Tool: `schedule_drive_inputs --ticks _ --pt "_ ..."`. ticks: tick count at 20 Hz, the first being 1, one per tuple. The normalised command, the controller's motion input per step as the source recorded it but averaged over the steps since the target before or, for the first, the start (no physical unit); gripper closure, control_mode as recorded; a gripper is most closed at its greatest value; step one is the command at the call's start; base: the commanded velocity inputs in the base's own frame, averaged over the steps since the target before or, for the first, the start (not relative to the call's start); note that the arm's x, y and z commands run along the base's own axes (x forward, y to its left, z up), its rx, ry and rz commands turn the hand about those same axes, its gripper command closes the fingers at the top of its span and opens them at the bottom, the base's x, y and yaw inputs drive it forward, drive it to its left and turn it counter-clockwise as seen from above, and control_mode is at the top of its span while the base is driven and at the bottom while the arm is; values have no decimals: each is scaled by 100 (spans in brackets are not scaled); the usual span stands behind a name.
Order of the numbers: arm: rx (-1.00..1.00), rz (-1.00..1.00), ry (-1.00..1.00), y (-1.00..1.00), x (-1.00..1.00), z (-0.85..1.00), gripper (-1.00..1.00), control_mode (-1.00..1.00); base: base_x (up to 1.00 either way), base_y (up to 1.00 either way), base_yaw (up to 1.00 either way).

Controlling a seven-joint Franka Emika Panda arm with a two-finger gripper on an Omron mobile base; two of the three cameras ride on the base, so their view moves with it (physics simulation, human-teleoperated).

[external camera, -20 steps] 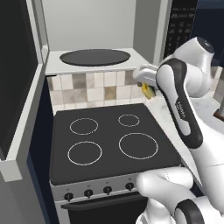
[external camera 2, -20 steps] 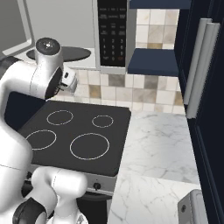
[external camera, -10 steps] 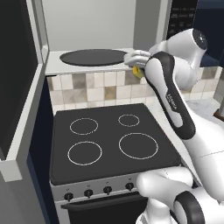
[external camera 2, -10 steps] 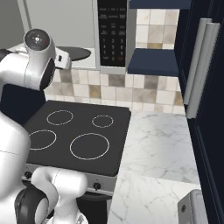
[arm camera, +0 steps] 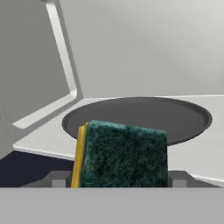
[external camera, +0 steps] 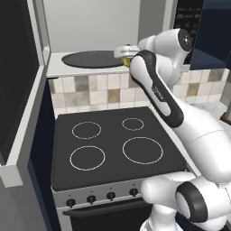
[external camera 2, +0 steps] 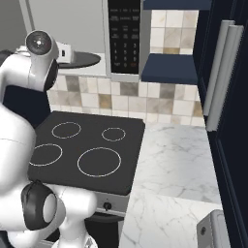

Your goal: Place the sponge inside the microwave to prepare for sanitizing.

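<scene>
The sponge (arm camera: 124, 155) stands green face toward the hand camera, its yellow edge on the left, and my gripper (arm camera: 118, 180) is shut on it, a finger (arm camera: 59, 178) at either side. Just beyond it in the hand view lies the dark round turntable (arm camera: 140, 114) on the pale floor of the microwave (arm camera: 131, 48). In the left base view my gripper (external camera: 122, 52) hovers at the right front edge of the turntable (external camera: 92, 58), a sliver of yellow sponge (external camera: 127, 60) under it. The microwave door (external camera: 18, 76) hangs open to the left.
Below the microwave sits the black stove (external camera: 113, 144) with four white rings. The button panel (external camera 2: 125, 36) is right of the cavity. A marble counter (external camera 2: 179, 164) and dark cabinets (external camera 2: 227, 97) lie to the right. My forearm (external camera: 155, 88) crosses above the stove.
My arm has risen and swung left, carrying the sponge from beside the tiled wall up to the mouth of the microwave cavity. The grip has not changed.
</scene>
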Motion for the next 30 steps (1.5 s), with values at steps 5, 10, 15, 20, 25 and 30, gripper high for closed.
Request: schedule_drive_inputs --ticks 5,10,15,20,25,30 --pt "-18 3 6 21 68 28 100 -100 0 0 0" --pt "-16 5 11 14 68 21 100 -100 0 0 0" --pt "-4 8 1 13 51 -7 100 -100 0 0 0" --pt "-3 4 0 14 49 -19 100 -100 0 0 0" --pt "-13 1 0 21 31 -27 100 -100 0 0 0" --pt "-8 0 0 23 39 -18 100 -100 0 0 0"
